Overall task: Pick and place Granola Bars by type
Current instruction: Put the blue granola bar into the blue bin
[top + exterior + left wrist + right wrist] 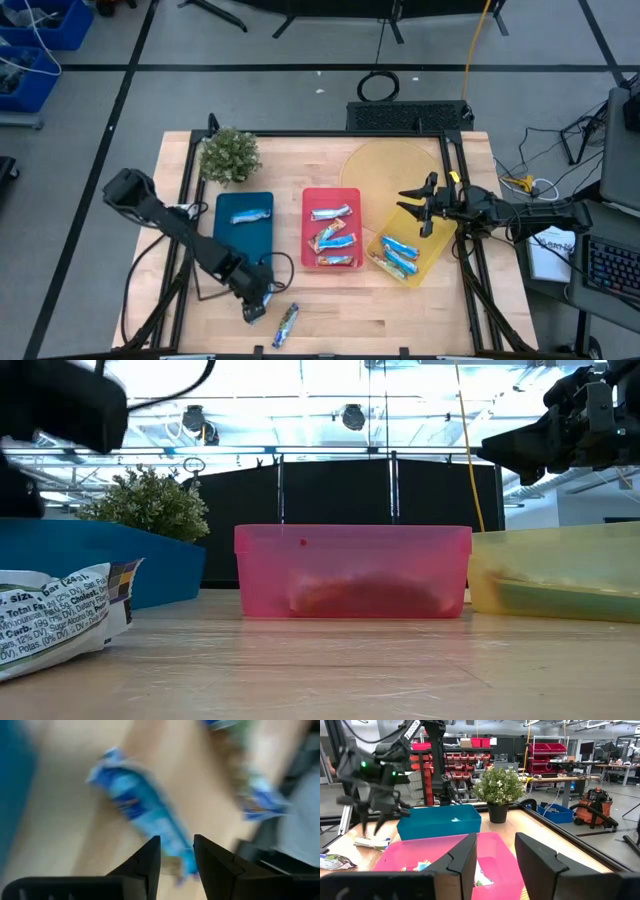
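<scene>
Two foil-wrapped granola bars lie flat on the table near its front edge. My left gripper (256, 308) points down, open, just above one blue bar (140, 810), whose near end lies below the gap between my fingers. In the right wrist view the left gripper (372, 827) stands clear above that bar (372, 842). The other bar (286, 322) lies to its right. My right gripper (425, 208) waits open and level over the yellow tray (432, 262), holding nothing.
The blue tray (244, 240) holds one bar (245, 214). The red tray (310, 228) holds several bars, and the yellow tray holds a few. A small green plant (229, 155) stands at the far left, behind the blue tray. Bare wood lies along the front edge.
</scene>
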`<state>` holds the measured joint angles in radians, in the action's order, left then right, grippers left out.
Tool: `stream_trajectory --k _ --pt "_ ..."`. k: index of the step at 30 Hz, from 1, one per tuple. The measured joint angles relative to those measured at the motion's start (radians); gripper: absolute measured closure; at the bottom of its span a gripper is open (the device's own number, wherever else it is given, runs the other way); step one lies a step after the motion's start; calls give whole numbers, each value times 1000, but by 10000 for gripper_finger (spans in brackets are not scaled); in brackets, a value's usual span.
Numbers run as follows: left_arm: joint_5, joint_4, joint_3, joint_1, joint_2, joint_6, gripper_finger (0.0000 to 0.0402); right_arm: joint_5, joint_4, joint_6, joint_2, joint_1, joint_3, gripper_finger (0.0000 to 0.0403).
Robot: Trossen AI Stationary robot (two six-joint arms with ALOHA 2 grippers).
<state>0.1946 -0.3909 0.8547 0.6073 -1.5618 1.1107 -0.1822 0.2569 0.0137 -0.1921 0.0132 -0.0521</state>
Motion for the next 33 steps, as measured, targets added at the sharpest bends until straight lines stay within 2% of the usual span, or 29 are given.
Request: stream_trajectory --k 4,9,20,33 --pt "-33 -60 0 2 -49 58 280 0 0 0 0 0 0 277" --pt "-11 -35 2 -2 -58 102 280 0 0 12 0 0 0 277" --pt "21 136 2 -4 -41 109 279 2 0 12 0 0 0 277" --pt "-38 74 1 -14 -41 150 280 3 0 12 0 0 0 277"
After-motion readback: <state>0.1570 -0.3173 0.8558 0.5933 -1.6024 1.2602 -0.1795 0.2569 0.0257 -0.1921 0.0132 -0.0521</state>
